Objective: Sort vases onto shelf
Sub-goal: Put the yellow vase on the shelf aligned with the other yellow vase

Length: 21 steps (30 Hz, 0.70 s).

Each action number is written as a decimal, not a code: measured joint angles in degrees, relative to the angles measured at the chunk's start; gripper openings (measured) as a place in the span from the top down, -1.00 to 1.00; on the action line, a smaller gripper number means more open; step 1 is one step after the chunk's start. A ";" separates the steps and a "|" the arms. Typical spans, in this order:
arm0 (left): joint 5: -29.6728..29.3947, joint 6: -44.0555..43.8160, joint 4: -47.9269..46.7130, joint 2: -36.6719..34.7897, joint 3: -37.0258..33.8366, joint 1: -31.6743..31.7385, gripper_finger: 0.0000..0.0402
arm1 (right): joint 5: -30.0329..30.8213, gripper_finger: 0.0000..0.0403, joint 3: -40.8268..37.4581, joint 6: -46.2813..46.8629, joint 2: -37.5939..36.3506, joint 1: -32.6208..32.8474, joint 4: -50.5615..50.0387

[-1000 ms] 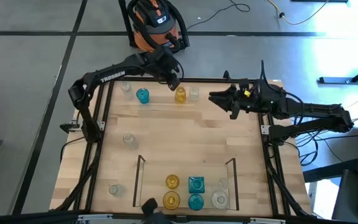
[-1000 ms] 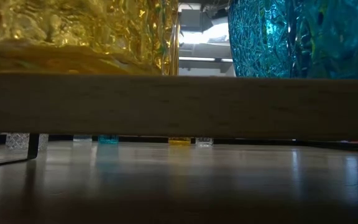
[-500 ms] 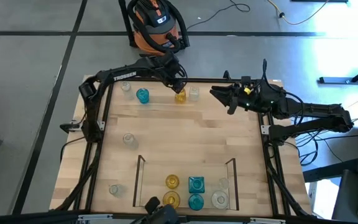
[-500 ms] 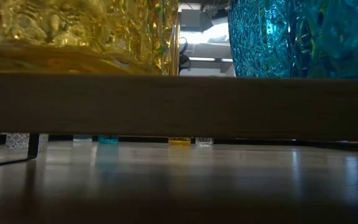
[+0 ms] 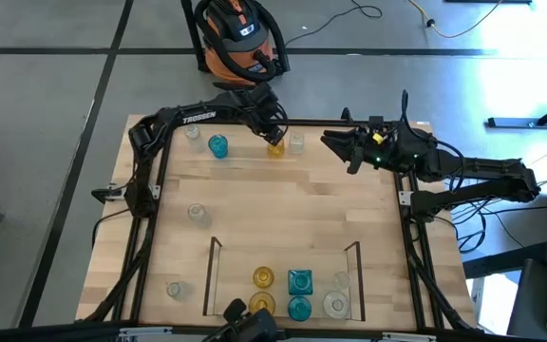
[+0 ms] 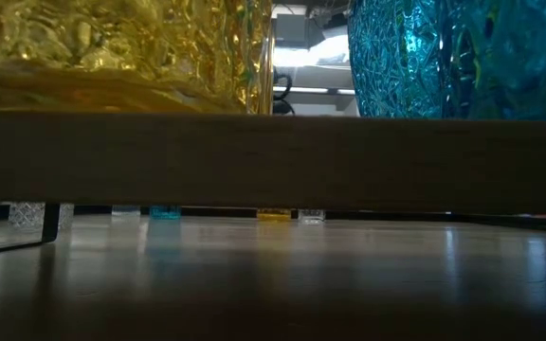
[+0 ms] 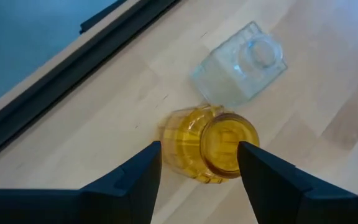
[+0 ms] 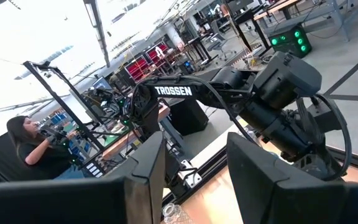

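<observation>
"TROSSEN" in white letters on left arm [image 5: 198, 118], readable in high and right wrist views.

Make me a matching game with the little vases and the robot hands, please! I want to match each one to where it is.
Things:
1. left gripper
2. right gripper
3. blue vase
4. shelf

Places:
A. at the table's near edge, holding yellow, blue and clear vases
B. open, straddling the yellow vase at the far edge
C. in the far row, left of the yellow vase
D. raised over the table's far right part, holding nothing

Pairs: 1-B, 2-D, 3-C, 4-A
</observation>
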 joint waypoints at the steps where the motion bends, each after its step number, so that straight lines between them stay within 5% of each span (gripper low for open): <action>1: -0.02 -0.11 -0.34 0.02 0.00 0.00 -0.01 | 0.00 0.33 0.00 0.00 0.00 0.00 0.00; 7: -1.00 -0.49 -1.74 0.02 0.00 0.00 0.11 | -0.02 0.33 0.00 0.11 0.02 0.00 -0.02; 21: 1.88 -0.33 -3.72 0.39 0.00 -0.39 0.89 | -1.30 0.33 0.00 2.73 0.02 0.04 0.00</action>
